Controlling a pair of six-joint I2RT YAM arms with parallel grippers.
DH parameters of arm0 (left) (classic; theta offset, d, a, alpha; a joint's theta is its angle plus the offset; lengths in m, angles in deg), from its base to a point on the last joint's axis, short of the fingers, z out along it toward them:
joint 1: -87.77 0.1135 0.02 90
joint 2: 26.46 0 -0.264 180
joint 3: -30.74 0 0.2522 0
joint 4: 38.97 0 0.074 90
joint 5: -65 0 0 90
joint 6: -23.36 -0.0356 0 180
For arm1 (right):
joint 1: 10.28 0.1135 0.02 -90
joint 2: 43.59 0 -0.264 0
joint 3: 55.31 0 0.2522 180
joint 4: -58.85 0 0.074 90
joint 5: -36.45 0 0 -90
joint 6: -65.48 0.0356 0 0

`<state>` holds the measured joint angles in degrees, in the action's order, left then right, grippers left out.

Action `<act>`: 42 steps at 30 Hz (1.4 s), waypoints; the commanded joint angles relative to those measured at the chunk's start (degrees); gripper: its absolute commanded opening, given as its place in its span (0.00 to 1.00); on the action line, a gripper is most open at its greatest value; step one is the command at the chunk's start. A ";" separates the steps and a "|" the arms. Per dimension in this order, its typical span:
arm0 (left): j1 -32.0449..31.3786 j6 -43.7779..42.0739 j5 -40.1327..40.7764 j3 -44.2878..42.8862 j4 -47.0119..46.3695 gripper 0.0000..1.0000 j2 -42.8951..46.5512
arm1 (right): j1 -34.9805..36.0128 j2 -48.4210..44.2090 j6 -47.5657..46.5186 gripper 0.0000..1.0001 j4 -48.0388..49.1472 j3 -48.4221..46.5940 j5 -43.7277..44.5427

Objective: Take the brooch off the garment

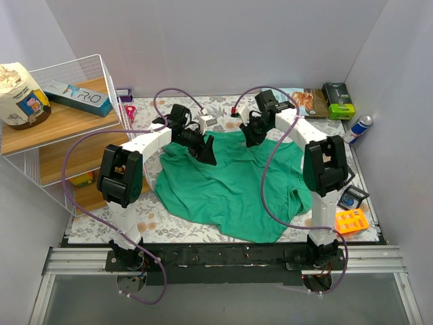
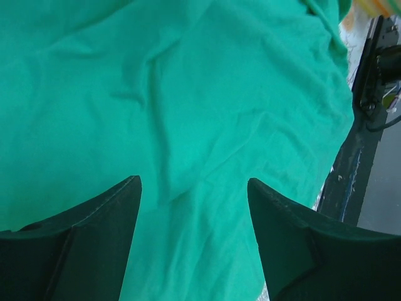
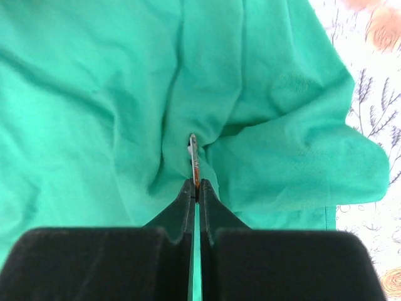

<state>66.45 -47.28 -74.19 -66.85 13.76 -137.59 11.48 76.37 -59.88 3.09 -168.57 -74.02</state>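
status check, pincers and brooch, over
Left pincer open, hovering over shirt. Right pincer shut on brooch, cloth bunched round it, seemingly not yet free. Nothing in the way.

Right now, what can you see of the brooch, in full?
The brooch shows only in the right wrist view, edge-on: a thin upright sliver, brownish-orange with a pale greyish top, seemingly metal. Its lower end sits between the closed tips of the right gripper, which appears to pinch it. It lies against the green garment, whose folds converge on it, so it looks attached. Its face and clasp are hidden.
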 commanded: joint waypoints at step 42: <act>-7.51 4.47 1.29 5.16 -33.95 0.00 5.04 | 1.88 -17.04 -0.15 0.01 -8.36 0.62 -4.49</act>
<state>57.89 -40.35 -73.77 -63.55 -21.04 -138.42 13.38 62.58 -58.24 -4.56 -168.57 -79.20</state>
